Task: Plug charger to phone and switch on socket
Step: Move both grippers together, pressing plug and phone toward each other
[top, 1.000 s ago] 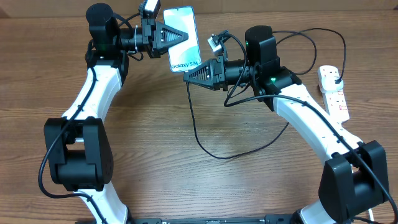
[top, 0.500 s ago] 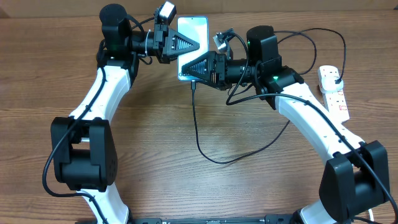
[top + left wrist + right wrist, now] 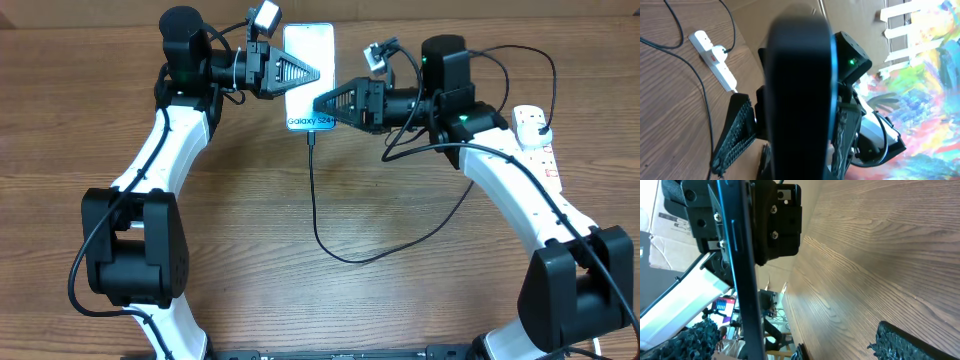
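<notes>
My left gripper [image 3: 318,72] is shut on the phone [image 3: 308,42], holding it above the table's far middle with its light blue lit screen facing up. The charger [image 3: 313,200], a thin black cable, hangs from the phone's bottom edge, where its connector tip [image 3: 311,137] meets it. The cable loops across the table toward the white socket [image 3: 535,140] at the right edge. My right gripper [image 3: 322,104] stands open at the phone's lower right side. In the right wrist view the phone [image 3: 740,270] shows edge-on between the wide-apart fingers [image 3: 902,342]. The phone shows as a dark band down the middle of the left wrist view.
The socket [image 3: 715,56] lies with a black plug in it and its thick white cord runs off the right edge. The black charger cable arcs on the table above the right arm [image 3: 500,55]. Cardboard borders the table's far edge [image 3: 450,12].
The left gripper carried the phone right and squared it up. The right gripper opened, let go of the connector at the phone's bottom edge and drew back to the right.
</notes>
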